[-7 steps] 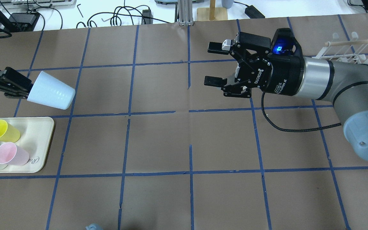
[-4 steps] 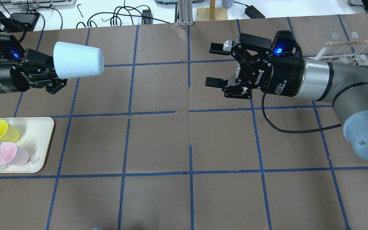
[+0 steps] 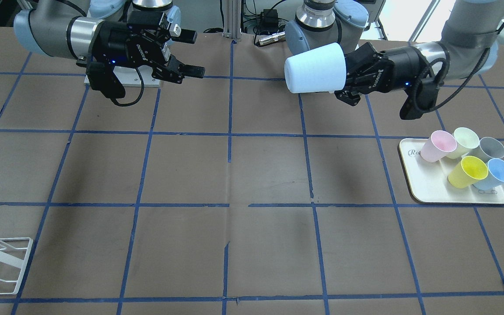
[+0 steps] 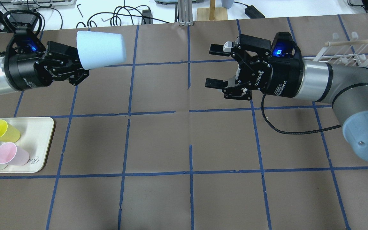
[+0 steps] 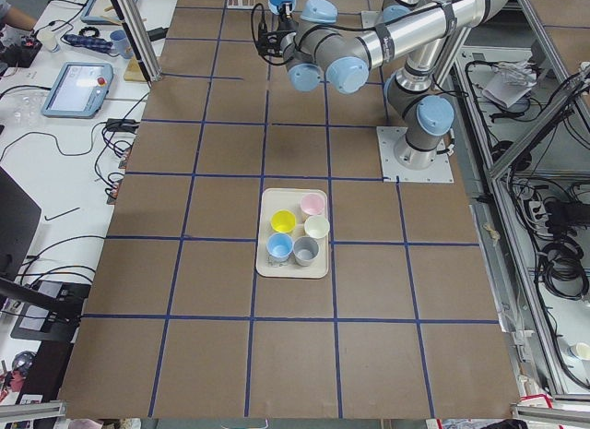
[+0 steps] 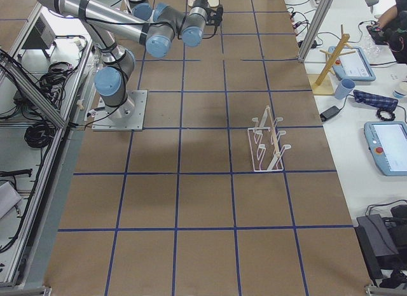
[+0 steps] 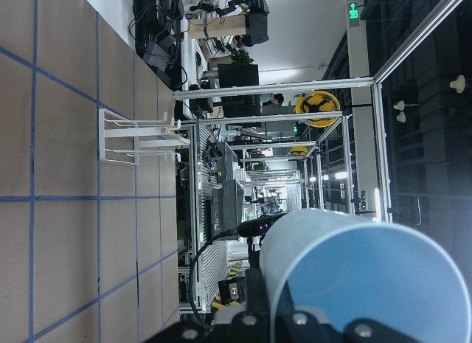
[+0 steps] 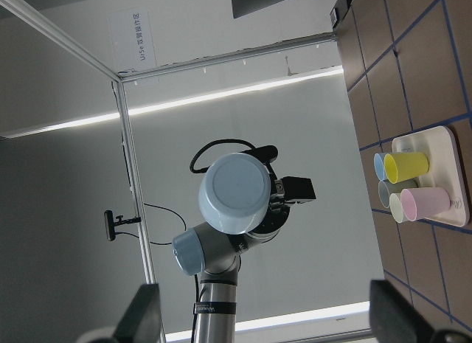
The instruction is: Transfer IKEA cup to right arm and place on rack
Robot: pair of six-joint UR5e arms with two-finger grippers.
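My left gripper (image 4: 79,65) is shut on the rim end of the pale blue IKEA cup (image 4: 101,50). It holds the cup on its side above the table, base pointing at the right arm. The cup also shows in the front view (image 3: 315,68), the left wrist view (image 7: 369,276) and, base on, the right wrist view (image 8: 234,194). My right gripper (image 4: 212,65) is open and empty, facing the cup across a wide gap. The white wire rack (image 4: 350,51) stands at the far right behind the right arm, and it also shows in the right side view (image 6: 267,146).
A cream tray (image 4: 42,140) at the left front holds a yellow cup (image 4: 2,131), a pink cup (image 4: 11,153), a second blue cup (image 3: 499,171) and others. A black cable (image 4: 286,127) hangs from the right wrist. Cables and a wooden stand lie beyond the table's far edge.
My left arm has carried the cup up and to the right, toward the right gripper, and turned it level. The right gripper has stayed open and almost still.
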